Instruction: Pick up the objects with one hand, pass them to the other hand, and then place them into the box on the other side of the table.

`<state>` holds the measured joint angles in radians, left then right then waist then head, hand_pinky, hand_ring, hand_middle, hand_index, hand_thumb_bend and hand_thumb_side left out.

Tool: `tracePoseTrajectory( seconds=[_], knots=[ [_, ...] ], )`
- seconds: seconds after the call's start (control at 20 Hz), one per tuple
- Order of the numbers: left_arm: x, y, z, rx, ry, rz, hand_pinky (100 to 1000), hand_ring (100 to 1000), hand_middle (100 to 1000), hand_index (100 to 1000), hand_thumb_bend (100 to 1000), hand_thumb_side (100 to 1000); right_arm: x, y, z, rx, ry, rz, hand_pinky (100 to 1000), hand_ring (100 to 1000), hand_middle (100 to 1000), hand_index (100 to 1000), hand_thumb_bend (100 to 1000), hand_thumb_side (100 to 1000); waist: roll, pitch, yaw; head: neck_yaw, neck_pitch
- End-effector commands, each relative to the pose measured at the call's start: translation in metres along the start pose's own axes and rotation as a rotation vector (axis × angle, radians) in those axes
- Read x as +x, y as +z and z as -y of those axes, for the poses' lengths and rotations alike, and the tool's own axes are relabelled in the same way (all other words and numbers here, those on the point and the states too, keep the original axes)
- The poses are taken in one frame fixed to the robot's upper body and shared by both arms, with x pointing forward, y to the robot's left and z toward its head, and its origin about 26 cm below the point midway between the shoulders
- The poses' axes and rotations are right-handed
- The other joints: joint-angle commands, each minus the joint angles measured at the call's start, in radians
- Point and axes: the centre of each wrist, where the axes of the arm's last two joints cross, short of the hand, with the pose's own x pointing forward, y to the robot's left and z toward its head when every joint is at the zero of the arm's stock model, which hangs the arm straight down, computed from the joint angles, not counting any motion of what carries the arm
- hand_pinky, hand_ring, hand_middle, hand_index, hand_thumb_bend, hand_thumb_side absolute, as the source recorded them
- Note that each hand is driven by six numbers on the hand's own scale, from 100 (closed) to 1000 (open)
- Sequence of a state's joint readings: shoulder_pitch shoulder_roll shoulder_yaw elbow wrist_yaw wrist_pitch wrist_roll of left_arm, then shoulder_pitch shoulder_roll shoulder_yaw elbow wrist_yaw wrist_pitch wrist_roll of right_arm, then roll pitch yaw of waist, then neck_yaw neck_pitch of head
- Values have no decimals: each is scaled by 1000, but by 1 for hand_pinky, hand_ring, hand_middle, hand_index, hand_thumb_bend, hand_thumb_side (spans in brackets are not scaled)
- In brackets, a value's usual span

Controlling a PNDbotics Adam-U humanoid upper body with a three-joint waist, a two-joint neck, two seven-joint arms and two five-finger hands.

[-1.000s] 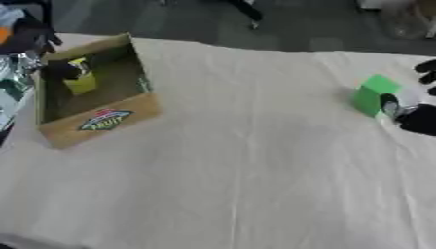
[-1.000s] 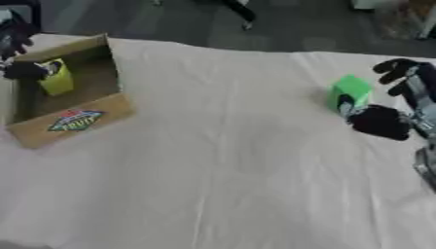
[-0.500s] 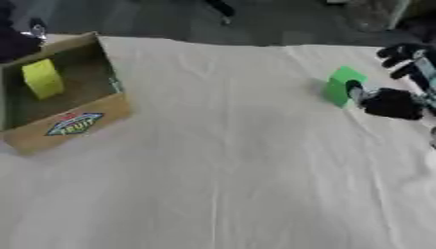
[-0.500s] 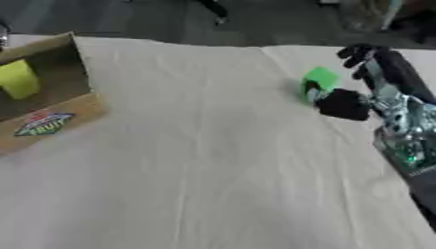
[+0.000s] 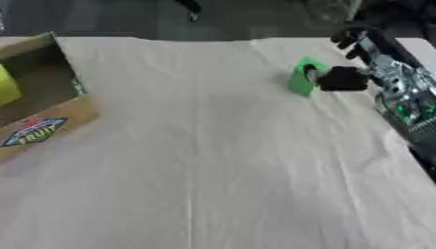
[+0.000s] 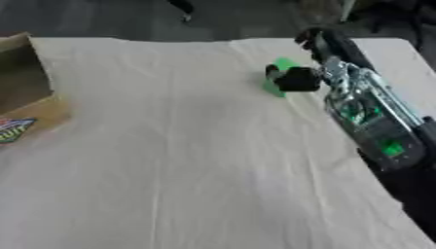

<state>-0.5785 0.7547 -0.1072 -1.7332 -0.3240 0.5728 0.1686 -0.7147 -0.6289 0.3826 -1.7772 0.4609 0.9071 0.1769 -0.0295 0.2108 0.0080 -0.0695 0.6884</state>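
Note:
A green block (image 5: 300,76) stands on the cloth-covered table (image 5: 204,160) at the far right. My right hand (image 5: 343,78) is beside it, coming in from the right. Its dark thumb hovers above and in front of the block, while its fingers (image 5: 347,37) spread out behind and above the block, apart from it. The cardboard box (image 5: 41,125) with a fruit label sits at the left edge, and a yellow object (image 5: 5,86) lies inside it. My left hand shows in no view.
My right forearm (image 6: 368,116), silver with green lights, stretches along the table's right edge. The cloth between the box and the block is wrinkled and bare. Dark floor lies beyond the table's far edge.
The camera has swung toward the right, so the box has slid to the left edge. My left hand has left the picture. My right hand has stayed near the green block.

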Motion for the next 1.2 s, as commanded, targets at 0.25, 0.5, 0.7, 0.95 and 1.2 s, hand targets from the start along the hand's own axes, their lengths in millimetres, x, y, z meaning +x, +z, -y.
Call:
tracePoseTrajectory(
  seconds=[0.25, 0.5, 0.7, 0.95, 1.2],
  knots=[
    [-3, 0, -9, 24, -10, -4, 575, 739, 709, 833, 107, 615, -1, -25, 13, 70, 65, -54, 887, 840, 828, 854, 413, 337, -6, -32, -15, 6, 14],
    [-9, 0, -7, 18, -17, -28, 575, 738, 705, 831, 105, 622, 1, -34, 20, 129, 77, -70, 893, 852, 841, 859, 422, 349, -6, -33, -20, 13, 18],
    [-11, 0, -6, 16, -17, -39, 576, 738, 703, 831, 106, 623, 8, -43, 27, 167, 85, -76, 899, 861, 849, 863, 437, 362, -2, -34, -20, 9, 21],
    [-15, -1, -4, 9, -23, -56, 577, 738, 701, 829, 105, 628, 20, -56, 29, 215, 106, -92, 906, 871, 858, 869, 458, 370, 1, -37, -23, 7, 27],
    [-22, -2, -2, 8, -29, -84, 576, 738, 699, 829, 105, 630, 26, -73, 19, 305, 130, -146, 913, 883, 870, 873, 479, 376, 1, -46, -29, 8, 37]
  ],
)
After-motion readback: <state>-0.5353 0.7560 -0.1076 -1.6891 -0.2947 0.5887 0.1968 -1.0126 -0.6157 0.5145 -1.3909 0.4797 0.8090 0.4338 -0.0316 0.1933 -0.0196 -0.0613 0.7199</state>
